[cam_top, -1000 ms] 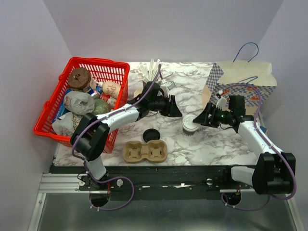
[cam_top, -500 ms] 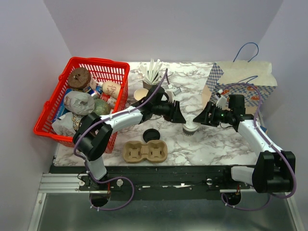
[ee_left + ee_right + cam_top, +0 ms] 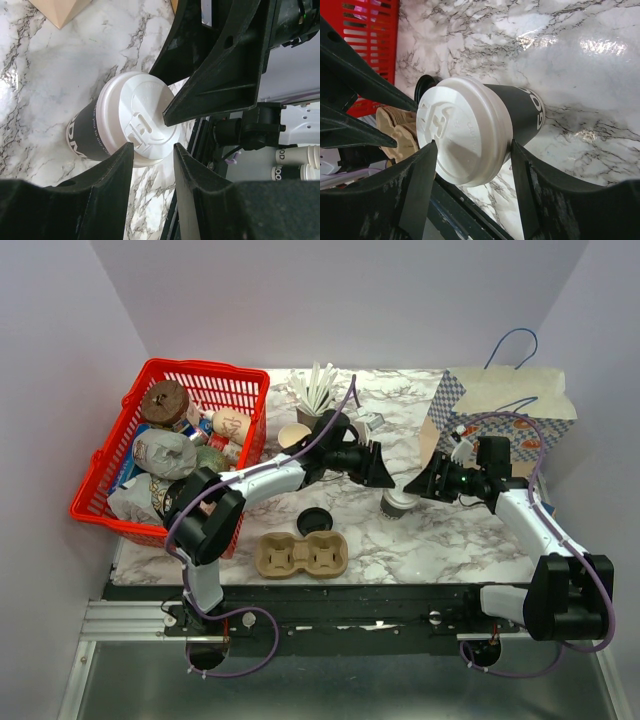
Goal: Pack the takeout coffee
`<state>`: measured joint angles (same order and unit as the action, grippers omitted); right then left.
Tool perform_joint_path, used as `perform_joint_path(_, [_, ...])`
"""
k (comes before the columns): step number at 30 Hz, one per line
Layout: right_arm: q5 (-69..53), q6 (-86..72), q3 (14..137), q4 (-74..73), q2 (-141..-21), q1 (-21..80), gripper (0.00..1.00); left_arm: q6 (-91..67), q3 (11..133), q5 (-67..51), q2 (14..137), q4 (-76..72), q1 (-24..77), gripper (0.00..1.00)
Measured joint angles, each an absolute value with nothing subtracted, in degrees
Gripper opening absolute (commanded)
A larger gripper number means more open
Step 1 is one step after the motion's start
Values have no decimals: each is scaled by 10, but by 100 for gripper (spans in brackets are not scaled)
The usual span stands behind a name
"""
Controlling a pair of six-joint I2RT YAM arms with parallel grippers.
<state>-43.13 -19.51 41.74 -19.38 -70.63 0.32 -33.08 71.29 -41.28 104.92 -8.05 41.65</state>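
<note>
I see the takeout coffee (image 3: 397,503) standing upright on the marble surface (image 3: 450,535), roughly in the middle, with its white lid on and its dark body below. Both arms reach in towards it from either side. The left gripper (image 3: 383,472) hangs just above and beside the cup with its fingers (image 3: 107,185) apart. In the left wrist view the lid's edge shows in the gap past their tips, and nothing is clamped between them. The right gripper (image 3: 425,483) sits at the cup's other side. In the right wrist view its fingers (image 3: 417,190) stand one on each side of the lid, very close to the rim. I cannot tell whether they press on it or only flank it. In the overhead view the two grippers come close to one another over the cup. A round black lid (image 3: 313,521) lies on the surface to the left of the coffee, with a brown cardboard cup carrier (image 3: 300,553) just in front of it. The red basket (image 3: 215,380) full of groceries is at the far left, and the checked paper bag (image 3: 500,405) lies at the far right.
</note>
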Motion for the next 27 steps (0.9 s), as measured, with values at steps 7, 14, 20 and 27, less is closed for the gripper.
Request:
perform_joint_path(7, [-428, -195, 417, -194, -708, 3, 67, -336, 718, -412, 1052, -80, 416, 48])
perform_joint_path(14, [-429, -195, 417, -192, -712, 3, 65, -335, 717, -408, 1052, -75, 412, 52])
perform_joint_path(20, [-430, -195, 417, -189, -712, 3, 72, -332, 711, -406, 1052, -71, 403, 56])
perform_joint_path(27, [-431, -194, 417, -190, -711, 1, 77, -330, 711, -405, 1051, -71, 401, 58])
